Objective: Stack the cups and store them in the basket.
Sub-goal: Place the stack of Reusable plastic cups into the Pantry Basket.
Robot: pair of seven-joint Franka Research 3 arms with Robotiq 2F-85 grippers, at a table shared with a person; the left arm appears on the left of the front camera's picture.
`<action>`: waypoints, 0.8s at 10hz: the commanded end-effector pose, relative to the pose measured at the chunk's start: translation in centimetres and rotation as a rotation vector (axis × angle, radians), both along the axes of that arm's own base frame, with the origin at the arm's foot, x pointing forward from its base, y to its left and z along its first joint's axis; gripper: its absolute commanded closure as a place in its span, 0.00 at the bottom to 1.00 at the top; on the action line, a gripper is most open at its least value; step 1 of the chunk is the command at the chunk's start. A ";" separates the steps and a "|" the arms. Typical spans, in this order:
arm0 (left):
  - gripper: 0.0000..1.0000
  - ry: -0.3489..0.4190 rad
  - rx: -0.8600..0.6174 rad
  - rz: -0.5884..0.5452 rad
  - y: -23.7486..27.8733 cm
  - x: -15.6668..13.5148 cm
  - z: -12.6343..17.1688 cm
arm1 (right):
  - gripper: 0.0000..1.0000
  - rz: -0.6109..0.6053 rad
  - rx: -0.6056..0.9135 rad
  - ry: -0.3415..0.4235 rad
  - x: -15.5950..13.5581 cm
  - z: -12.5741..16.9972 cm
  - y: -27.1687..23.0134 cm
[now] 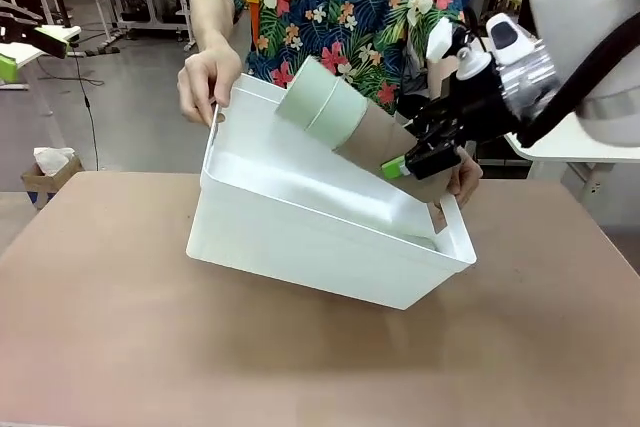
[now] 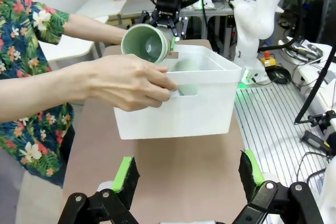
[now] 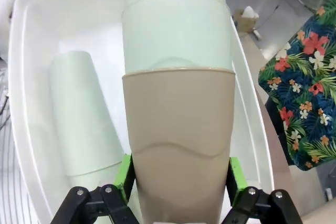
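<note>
While a person's hand (image 1: 208,82) tilts the basket (image 1: 310,232), the right end effector (image 1: 425,159) clamps the stacked cups (image 1: 350,122).

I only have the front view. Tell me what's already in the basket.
Observer: A stack of mint cups lies on its side on the basket floor, beside the stack that the right jaws hold.
Operator: Report the left arm.
Observer: Its jaws are open, above bare table, facing the basket end where the person's hand grips the slot handle.
</note>
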State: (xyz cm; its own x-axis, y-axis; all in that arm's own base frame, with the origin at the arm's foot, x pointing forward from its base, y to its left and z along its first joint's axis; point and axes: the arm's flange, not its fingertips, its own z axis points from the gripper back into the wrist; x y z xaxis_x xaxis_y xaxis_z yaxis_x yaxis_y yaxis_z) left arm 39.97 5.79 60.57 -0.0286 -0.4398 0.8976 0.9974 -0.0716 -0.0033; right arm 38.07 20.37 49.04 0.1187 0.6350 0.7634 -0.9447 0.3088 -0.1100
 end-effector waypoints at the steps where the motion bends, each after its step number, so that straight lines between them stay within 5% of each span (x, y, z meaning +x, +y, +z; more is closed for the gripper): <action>1: 0.00 0.007 -0.004 -0.001 -0.1 -0.2 0.4 | 0.14 -0.046 -0.034 -0.044 -0.7 -0.6 1.7; 8: 0.00 0.007 -0.004 -0.001 -0.1 -0.2 0.4 | 0.14 -0.075 -0.087 -0.085 -0.7 -5.2 3.7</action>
State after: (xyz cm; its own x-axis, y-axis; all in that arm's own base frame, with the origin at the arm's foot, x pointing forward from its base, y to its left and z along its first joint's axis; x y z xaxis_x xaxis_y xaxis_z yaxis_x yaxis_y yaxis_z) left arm 39.96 5.80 60.58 -0.0287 -0.4399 0.8976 0.9974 -0.0714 -0.0031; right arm 36.41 23.11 44.10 0.1225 0.7023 0.7012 -0.9185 0.3479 -0.1880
